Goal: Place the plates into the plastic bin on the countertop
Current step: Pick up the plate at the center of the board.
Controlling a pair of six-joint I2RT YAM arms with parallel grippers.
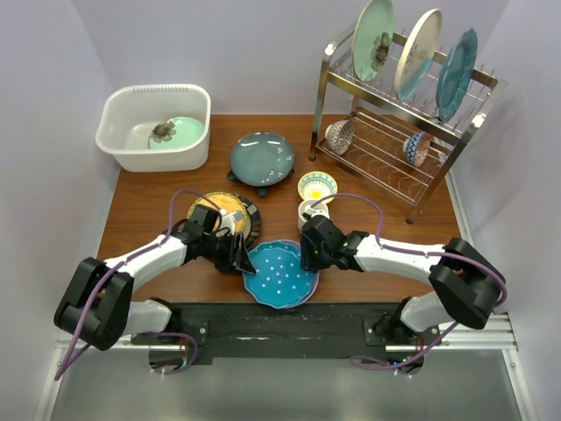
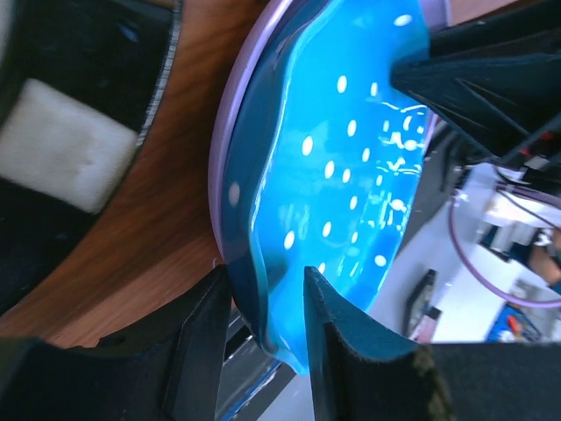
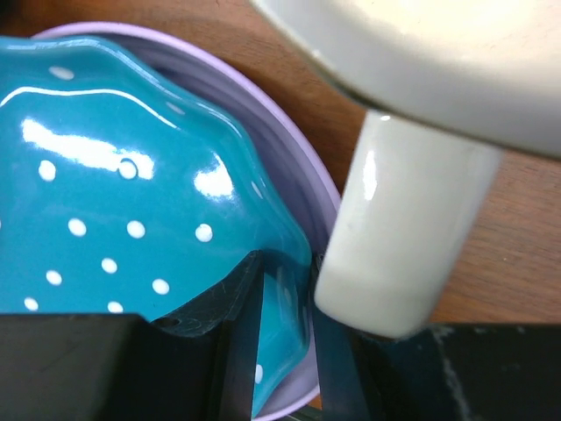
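Observation:
A blue dotted plate (image 1: pixel 279 275) lies on a lilac plate (image 1: pixel 308 290) at the countertop's (image 1: pixel 140 215) near edge. My left gripper (image 1: pixel 243 260) is partly open around its left rim (image 2: pixel 265 276). My right gripper (image 1: pixel 308 256) is shut on its right rim (image 3: pixel 287 263), with the lilac plate's (image 3: pixel 316 189) edge also between the fingers. The plastic bin (image 1: pixel 123 118) at the far left holds a pale green floral plate (image 1: pixel 175 133). A dark teal plate (image 1: pixel 261 158) and a black-rimmed yellow-centred plate (image 1: pixel 230 210) rest on the wood.
A white mug (image 1: pixel 313 210) stands right beside my right fingers, its side filling the upper right of the right wrist view (image 3: pixel 399 219). A small patterned bowl (image 1: pixel 316 185) sits behind it. The wire dish rack (image 1: pixel 399 132) at the far right holds three upright plates and two bowls.

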